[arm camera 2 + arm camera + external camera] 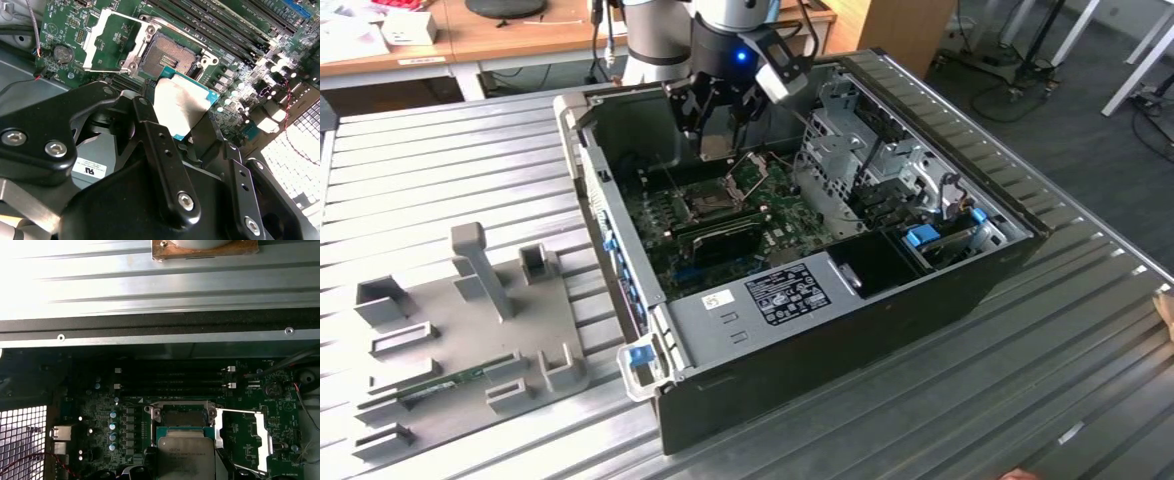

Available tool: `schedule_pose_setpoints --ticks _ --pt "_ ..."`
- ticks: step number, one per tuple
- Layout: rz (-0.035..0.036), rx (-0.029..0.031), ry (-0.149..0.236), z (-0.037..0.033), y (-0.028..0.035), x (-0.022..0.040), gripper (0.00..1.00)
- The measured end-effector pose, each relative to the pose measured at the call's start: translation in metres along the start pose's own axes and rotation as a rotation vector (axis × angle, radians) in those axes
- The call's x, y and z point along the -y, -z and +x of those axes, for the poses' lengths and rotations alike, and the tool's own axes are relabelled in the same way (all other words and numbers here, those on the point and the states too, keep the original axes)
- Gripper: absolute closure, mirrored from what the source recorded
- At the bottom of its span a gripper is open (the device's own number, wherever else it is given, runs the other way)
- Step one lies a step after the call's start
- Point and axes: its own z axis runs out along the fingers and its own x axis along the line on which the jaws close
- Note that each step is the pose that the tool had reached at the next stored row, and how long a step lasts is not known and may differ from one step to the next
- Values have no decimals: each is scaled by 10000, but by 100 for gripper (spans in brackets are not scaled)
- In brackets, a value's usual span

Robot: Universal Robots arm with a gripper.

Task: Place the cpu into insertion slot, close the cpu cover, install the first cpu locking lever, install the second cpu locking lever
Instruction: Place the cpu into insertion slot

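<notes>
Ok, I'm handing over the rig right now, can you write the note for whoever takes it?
The pincer is shut on the cpu, which hangs in the air just short of the insertion slot.
The insertion slot is empty, with its contacts exposed.
The cpu cover is swung open, clear of the slot.
Done: the cpu is picked up and brought to the socket.
Left: the last two steps; the cpu is not seated and the cover is not closed.
</notes>
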Motion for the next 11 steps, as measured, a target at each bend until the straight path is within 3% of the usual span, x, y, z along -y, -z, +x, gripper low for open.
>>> schedule_pose_setpoints --ticks 11 --pt "3 -1 -1 0 -18 2 46"
